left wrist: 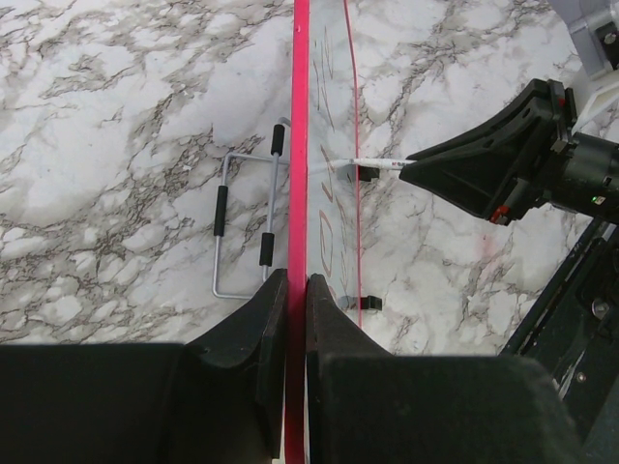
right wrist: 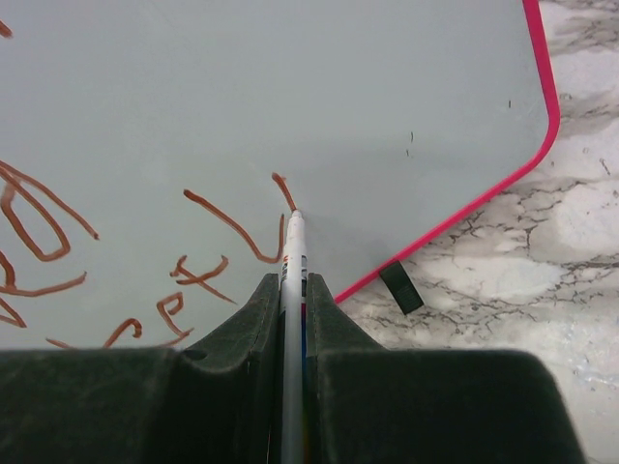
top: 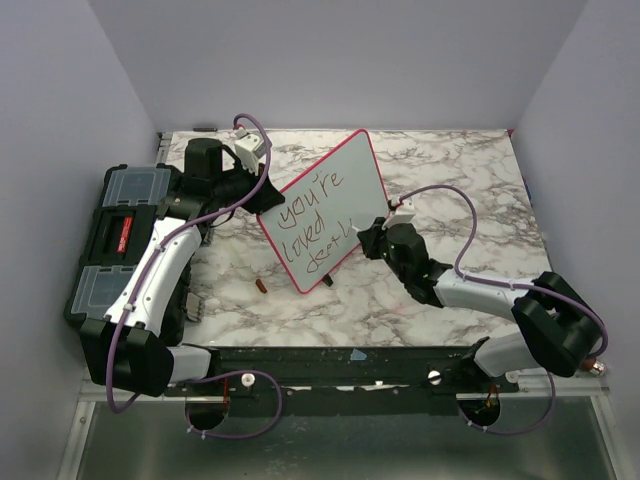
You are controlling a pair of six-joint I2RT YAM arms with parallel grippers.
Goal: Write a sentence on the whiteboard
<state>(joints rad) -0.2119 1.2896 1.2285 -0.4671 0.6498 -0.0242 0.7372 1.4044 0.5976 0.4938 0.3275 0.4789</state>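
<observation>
Two grips share the work. Your left gripper (left wrist: 297, 282) has its jaws pinched tight on the red-framed edge of the whiteboard (top: 325, 210), which stands propped up on edge near the middle of the overhead frame, above the marble worktop (top: 470, 170). I judge that hold is there to brace the board so it neither slides nor tips under the pen's push. Your right gripper (right wrist: 293, 290) has its jaws closed narrowly on a white marker (right wrist: 293, 251), whose tip sits against the board at the end of the lowest line of brown writing.

Only the overhead view lets you read the text ("you're loved", then a third scrawl that looks unfinished), and it shows the black toolbox (top: 115, 235) at the left. Only the left wrist view shows the board edge-on, with a wire stand (left wrist: 247, 227) to the left of the red edge. Only the right wrist view shows the tip meeting the surface, with bare board at the upper right for more words.
</observation>
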